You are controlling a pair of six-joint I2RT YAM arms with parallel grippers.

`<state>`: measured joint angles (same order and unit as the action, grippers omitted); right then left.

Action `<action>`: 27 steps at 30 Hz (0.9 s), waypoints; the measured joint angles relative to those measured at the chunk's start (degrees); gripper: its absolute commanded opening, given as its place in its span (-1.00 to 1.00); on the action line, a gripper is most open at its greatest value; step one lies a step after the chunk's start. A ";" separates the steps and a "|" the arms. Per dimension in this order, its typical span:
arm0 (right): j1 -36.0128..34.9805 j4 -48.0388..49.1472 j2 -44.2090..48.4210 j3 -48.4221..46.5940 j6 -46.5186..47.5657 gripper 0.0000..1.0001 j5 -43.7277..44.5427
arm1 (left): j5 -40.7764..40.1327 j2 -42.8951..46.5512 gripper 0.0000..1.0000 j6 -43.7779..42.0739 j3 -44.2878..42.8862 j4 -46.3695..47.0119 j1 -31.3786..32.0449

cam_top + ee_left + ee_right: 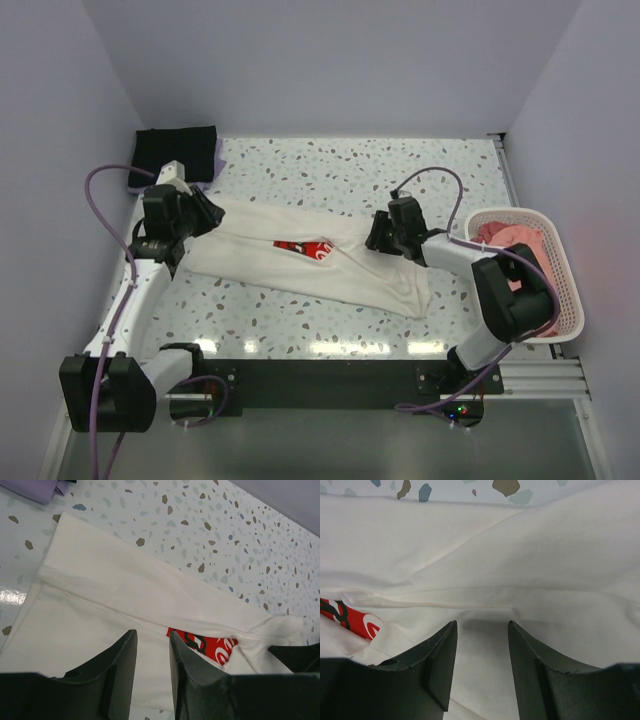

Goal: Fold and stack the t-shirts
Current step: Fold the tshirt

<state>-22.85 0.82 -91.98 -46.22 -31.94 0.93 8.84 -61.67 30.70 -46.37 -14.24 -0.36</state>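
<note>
cream-white t-shirt in long folded band, red print showing | left claw released | right claw released

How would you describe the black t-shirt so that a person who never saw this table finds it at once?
Look at the speckled table and go to its far left corner. There the black t-shirt lies folded on a pale lavender t-shirt. It is the only dark cloth: the cream t-shirt is spread mid-table, the pink one sits in the white basket.

Overhead rear camera; close wrist cameras share t-shirt.
</note>
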 measured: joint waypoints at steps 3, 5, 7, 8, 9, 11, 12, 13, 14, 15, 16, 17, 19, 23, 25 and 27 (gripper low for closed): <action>-1.11 0.63 -0.90 -0.02 0.04 -0.06 0.76 | 0.00 0.02 -0.26 -0.83 0.39 -0.09 0.00; -1.38 0.87 -1.33 0.00 0.02 -0.08 1.25 | -0.02 0.00 -0.27 -1.33 0.66 -0.02 0.00; -1.38 1.01 -1.46 0.00 0.04 -0.09 1.60 | 0.02 0.00 -0.27 -1.44 1.03 0.02 0.00; -1.38 1.07 -1.44 0.00 0.02 -0.09 1.79 | 0.04 0.00 -0.27 -1.46 1.22 0.00 0.00; -1.38 1.22 -1.44 0.00 0.02 -0.09 2.14 | 0.04 -0.04 -0.27 -1.49 1.29 -0.15 0.00; -1.38 1.29 -1.42 0.00 0.04 -0.08 2.95 | 0.07 -0.07 -0.27 -1.70 1.29 -0.04 0.00; -1.38 1.31 -1.38 0.00 0.07 -0.08 3.32 | 0.07 -0.07 -0.27 -1.81 1.29 -0.02 0.00; -1.38 1.29 -1.38 0.00 0.11 -0.08 3.98 | 0.07 -0.07 -0.27 -1.84 1.29 -0.02 0.00; -1.38 1.29 -1.38 0.00 0.20 -0.09 4.44 | 0.07 -0.07 -0.27 -1.84 1.29 -0.04 0.00; -1.38 1.14 -1.38 -0.07 0.31 -0.10 4.70 | 0.07 -0.07 -0.27 -1.86 1.29 -0.02 0.00; -1.38 0.85 -1.42 -0.17 0.46 -0.10 5.09 | 0.07 -0.07 -0.27 -1.86 1.29 0.00 0.00; -1.38 0.68 -1.51 -0.44 0.52 -0.10 5.42 | 0.07 -0.07 -0.27 -1.86 1.29 -0.02 0.00; -1.36 0.63 -1.97 -1.09 0.66 -0.12 5.57 | 0.13 -0.07 -0.27 -1.86 1.29 0.00 0.00; -1.38 0.90 -2.99 -1.53 0.72 -0.38 5.44 | 0.11 -0.07 -0.27 -1.86 1.29 -0.02 0.00; -1.38 0.90 -3.28 -1.53 0.79 -0.49 5.25 | 0.11 -0.07 -0.27 -1.86 1.29 -0.02 0.00; -1.36 0.87 -3.32 -1.53 0.76 -0.69 4.96 | 0.11 -0.04 -0.28 -1.86 1.29 -0.02 0.00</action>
<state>-24.21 1.69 -95.31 -47.75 -31.18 5.89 8.95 -61.71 28.84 -45.08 -14.26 -0.36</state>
